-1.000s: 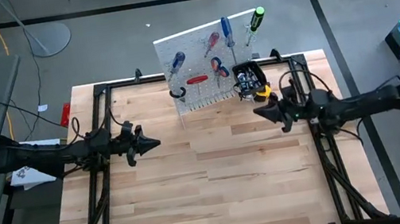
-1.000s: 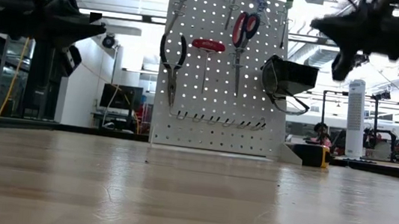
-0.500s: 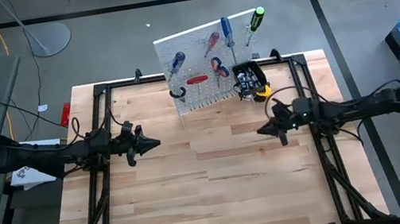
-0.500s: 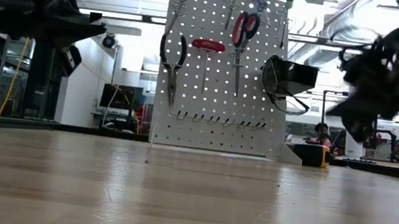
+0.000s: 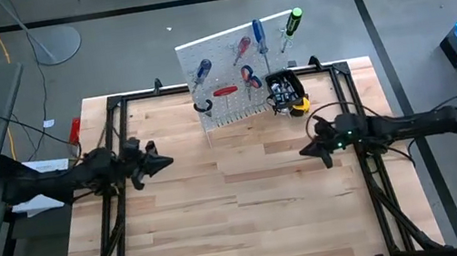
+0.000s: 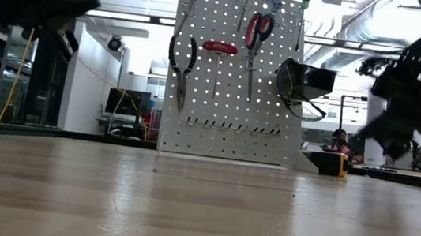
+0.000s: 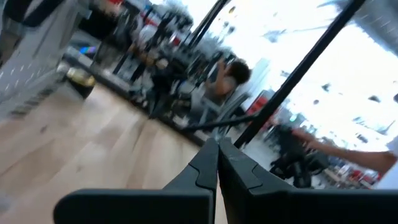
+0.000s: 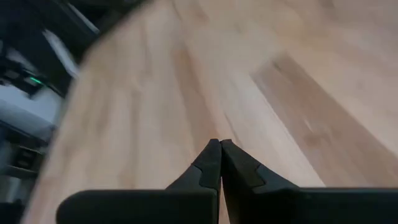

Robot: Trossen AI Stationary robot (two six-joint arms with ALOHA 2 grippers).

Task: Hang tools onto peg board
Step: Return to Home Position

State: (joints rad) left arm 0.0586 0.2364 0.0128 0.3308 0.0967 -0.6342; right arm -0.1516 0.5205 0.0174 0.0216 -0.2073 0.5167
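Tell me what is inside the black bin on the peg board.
From above, the black bin on the peg board holds a jumble of pale, shiny pieces, too small to identify. In the low view its dark wall hides everything inside.

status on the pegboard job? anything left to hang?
Looks essentially done. The peg board holds pliers, scissors, a red-handled tool, screwdrivers and safety glasses. Nothing in hand: the left gripper and right gripper are shut and empty, hovering over opposite sides of the table, away from the board. No loose tool shows on it; only a yellow tape measure sits by the board's base.
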